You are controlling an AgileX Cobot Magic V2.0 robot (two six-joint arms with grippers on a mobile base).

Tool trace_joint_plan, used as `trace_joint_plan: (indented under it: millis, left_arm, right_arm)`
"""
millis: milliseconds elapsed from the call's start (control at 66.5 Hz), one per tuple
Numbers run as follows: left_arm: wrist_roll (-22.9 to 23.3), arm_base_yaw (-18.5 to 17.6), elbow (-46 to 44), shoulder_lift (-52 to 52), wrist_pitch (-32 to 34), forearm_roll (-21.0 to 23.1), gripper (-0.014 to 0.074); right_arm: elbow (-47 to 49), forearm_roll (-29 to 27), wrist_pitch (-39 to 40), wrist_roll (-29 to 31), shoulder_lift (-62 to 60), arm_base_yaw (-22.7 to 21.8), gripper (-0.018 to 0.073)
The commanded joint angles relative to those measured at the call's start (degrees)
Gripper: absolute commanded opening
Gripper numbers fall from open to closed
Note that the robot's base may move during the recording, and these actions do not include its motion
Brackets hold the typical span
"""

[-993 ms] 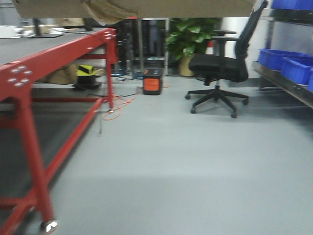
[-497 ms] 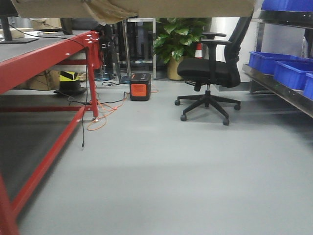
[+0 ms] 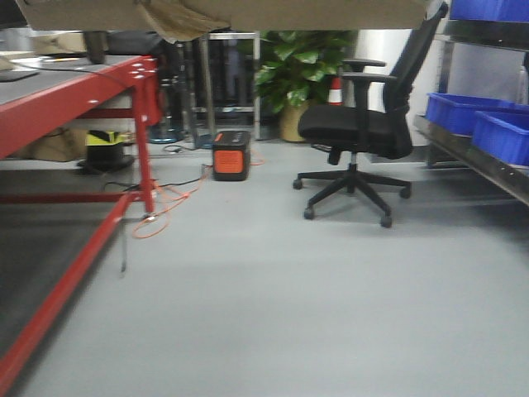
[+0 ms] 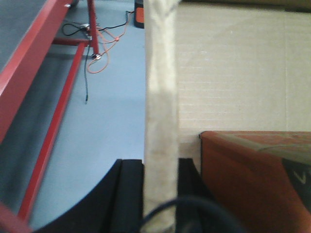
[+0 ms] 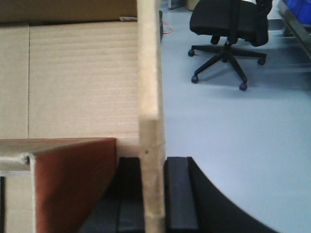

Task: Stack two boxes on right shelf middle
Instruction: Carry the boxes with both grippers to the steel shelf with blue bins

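I carry an open cardboard box between both arms; its underside fills the top of the front view [image 3: 248, 12]. My left gripper [image 4: 161, 167] is shut on the box's left wall [image 4: 160, 87]. My right gripper [image 5: 153, 165] is shut on its right wall [image 5: 148, 73]. A red-brown smaller box lies inside on the cardboard floor, in the left wrist view [image 4: 252, 179] and the right wrist view [image 5: 73, 179]. The right shelf [image 3: 483, 161] runs along the right edge, with blue bins [image 3: 467, 112] on it.
A black office chair [image 3: 355, 124] stands on the grey floor ahead, right of centre. A red-framed table [image 3: 74, 91] runs along the left, with an orange cable [image 3: 157, 217] at its leg. An orange-black unit [image 3: 231, 155] and a potted plant [image 3: 297, 70] stand at the back.
The view has swung right and moved forward: the red table has slid leftward and the chair looks closer. Both grippers hold the cardboard box as before.
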State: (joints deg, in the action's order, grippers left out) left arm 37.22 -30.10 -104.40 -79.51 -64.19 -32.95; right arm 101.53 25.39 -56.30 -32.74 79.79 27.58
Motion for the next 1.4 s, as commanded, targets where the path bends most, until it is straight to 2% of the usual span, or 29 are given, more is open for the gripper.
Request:
trace_joint_plan:
  millis: [0, 1384]
  left_arm:
    - [0.4, 0.1, -0.8, 0.9, 0.9, -2.3, -0.0111]
    - [0.4, 0.1, -0.8, 0.9, 1.0, -2.3, -0.0111]
  right_arm:
    - [0.8, 2.9, 1.9, -0.2, -0.9, -0.5, -0.0165]
    - [0.8, 2.9, 2.7, -0.2, -0.9, -0.5, -0.0165]
